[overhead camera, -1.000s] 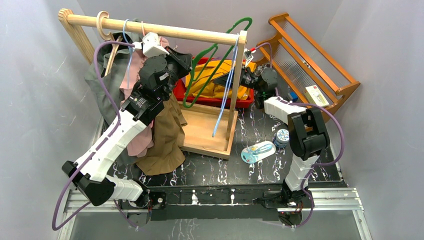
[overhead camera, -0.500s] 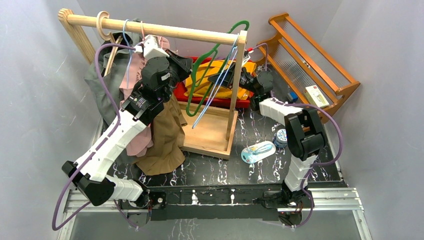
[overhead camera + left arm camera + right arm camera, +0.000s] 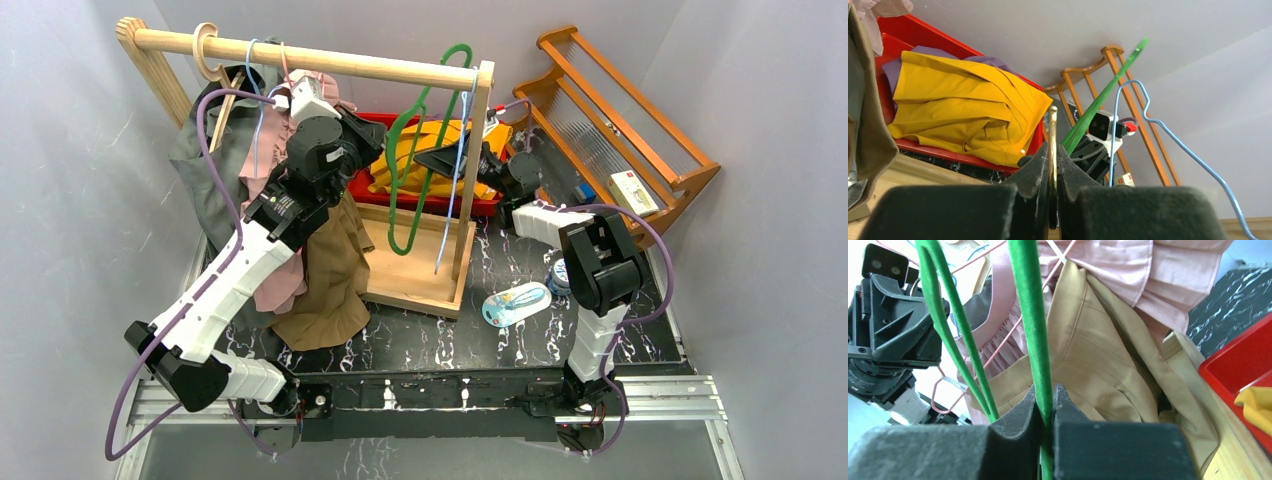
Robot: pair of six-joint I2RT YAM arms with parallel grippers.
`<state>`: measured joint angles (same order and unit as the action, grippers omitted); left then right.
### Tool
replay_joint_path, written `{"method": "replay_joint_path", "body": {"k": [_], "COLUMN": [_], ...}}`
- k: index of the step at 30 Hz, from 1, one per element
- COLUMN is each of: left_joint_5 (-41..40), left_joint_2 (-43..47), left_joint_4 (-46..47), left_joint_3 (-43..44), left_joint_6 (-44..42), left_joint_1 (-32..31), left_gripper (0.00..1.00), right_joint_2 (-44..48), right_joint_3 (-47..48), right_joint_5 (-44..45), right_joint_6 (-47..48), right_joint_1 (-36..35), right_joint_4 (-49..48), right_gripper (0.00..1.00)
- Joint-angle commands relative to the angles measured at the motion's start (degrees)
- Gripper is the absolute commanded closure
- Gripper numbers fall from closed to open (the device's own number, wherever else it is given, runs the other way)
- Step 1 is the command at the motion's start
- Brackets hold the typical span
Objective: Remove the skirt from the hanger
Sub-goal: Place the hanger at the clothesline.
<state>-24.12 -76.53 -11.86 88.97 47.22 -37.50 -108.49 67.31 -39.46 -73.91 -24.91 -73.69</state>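
Skirt: I take it to be the yellow pleated garment (image 3: 958, 105). It lies crumpled in the red bin (image 3: 903, 30), apart from any hanger, so I judge the removal itself done.

Green hanger (image 3: 1030, 315): bare. In the top view its hook sits over the wooden rail (image 3: 350, 62), close to the right end post.

Right gripper (image 3: 1048, 405): clamped on one arm of the green hanger.

Left gripper (image 3: 1052, 160): pinched shut on a thin brass-coloured rod (image 3: 1052, 130). I cannot tell what the rod belongs to. A tan garment (image 3: 335, 270) hangs below that arm.

Risks from here:
- The hook is near the rail's end. A sideways tug as I let go could slide it off, and the hanger would drop toward the bin.
- A blue wire hanger (image 3: 1112, 140) hangs just beside the green one. Pulling the right arm back at an angle could tangle them.
- Moving the left arm without letting go of the rod may drag the hanging clothes.
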Motion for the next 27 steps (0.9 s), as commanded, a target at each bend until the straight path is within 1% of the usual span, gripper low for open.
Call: {"method": "replay_joint_path", "body": {"k": [1, 3, 6, 8, 11, 12, 13, 14, 15, 17, 21, 24, 27], "left_joint_5": [2.2, 2.3, 3.4, 3.9, 5.1, 5.6, 6.3, 7.0, 8.2, 10.4, 16.8, 19.9, 22.3], "left_joint_2": [2.7, 3.4, 4.4, 5.0, 6.1, 6.5, 7.0, 7.6, 8.3, 9.8, 13.0, 14.8, 14.9], "left_joint_4": [3.1, 3.0, 3.3, 2.6, 1.0, 0.2, -0.5, -1.3, -2.0, -3.6, -6.3, -6.9, -6.9], "left_joint_3": [-1.2, -1.9, -2.9, -3.0, -3.2, -3.2, -3.3, -3.5, -3.7, -4.4, -7.3, -9.9, -11.4], "left_joint_6": [-3.3, -4.6, -8.2, -10.6, -13.6, -14.2, -14.9, -15.5, -16.1, -16.6, -16.3, -15.5, -15.1], "left_joint_1": [0.1, 0.1, 0.1, 0.1, 0.1, 0.1, 0.1, 0.1, 0.1, 0.1, 0.1, 0.1, 0.1], "left_gripper": [0.99, 0.84, 0.57, 0.41, 0.25, 0.19, 0.1, 0.06, 0.02, 0.02, 0.02, 0.02, 0.06], "right_joint_2": [0.3, 0.1, 0.6, 0.7, 0.4, 0.2, 0.1, 0.1, 0.1, 0.0, -0.2, -0.4, -0.5], "right_joint_3": [-1.9, -2.4, -4.1, -4.8, -5.0, -4.8, -4.8, -4.8, -4.8, -4.9, -5.5, -5.6, -6.0], "right_joint_5": [4.5, 4.5, 6.2, 6.7, 7.5, 7.5, 7.5, 7.5, 7.5, 7.1, 8.6, 9.4, 10.7], "right_joint_6": [-4.7, -6.8, -9.2, -10.1, -11.9, -12.1, -12.3, -12.5, -12.6, -13.5, -15.8, -17.7, -20.4], "right_joint_1": [0.5, 0.5, 0.5, 0.5, 0.5, 0.5, 0.5, 0.5, 0.5, 0.5, 0.6, 0.6, 0.7], "right_joint_4": [-3.4, -5.4, -7.1, -8.9, -10.9, -11.1, -11.2, -11.7, -12.3, -13.9, -16.7, -18.4, -21.3], "right_gripper": [1.0, 1.0, 1.0, 1.0, 1.0, 1.0, 1.0, 1.0, 1.0, 1.0, 1.0, 1.0, 1.0]}}
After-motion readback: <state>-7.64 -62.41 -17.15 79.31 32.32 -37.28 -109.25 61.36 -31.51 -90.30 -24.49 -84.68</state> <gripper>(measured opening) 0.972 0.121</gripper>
